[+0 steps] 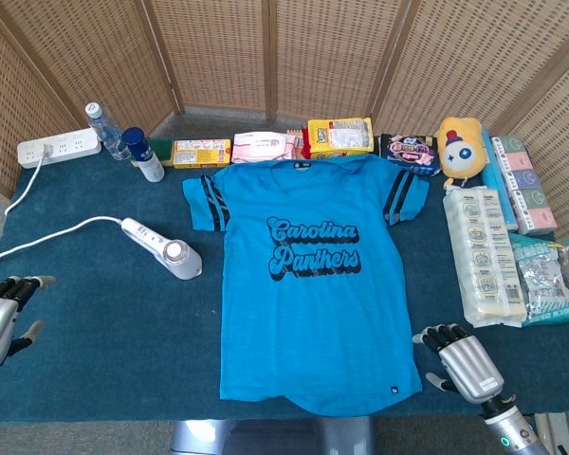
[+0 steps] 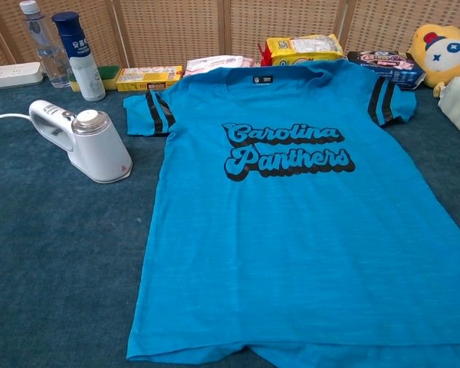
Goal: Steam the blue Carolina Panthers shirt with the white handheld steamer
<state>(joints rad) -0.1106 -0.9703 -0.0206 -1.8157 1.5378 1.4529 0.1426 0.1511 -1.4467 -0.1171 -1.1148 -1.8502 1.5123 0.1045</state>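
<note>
The blue Carolina Panthers shirt (image 1: 313, 275) (image 2: 291, 199) lies flat, front up, in the middle of the dark blue table. The white handheld steamer (image 1: 166, 250) (image 2: 88, 142) rests on the table left of the shirt, its cord running toward the power strip (image 1: 59, 147). My left hand (image 1: 0, 313) hovers at the table's near left edge, fingers apart and empty, well away from the steamer. My right hand (image 1: 463, 360) sits near the shirt's bottom right corner, fingers apart, holding nothing. Neither hand shows in the chest view.
Along the far edge stand a water bottle (image 1: 102, 128), a blue-capped drink bottle (image 1: 142, 154), snack boxes (image 1: 202, 152) and a yellow packet (image 1: 340, 136). A yellow plush toy (image 1: 459, 147) and long packages (image 1: 484, 251) crowd the right side.
</note>
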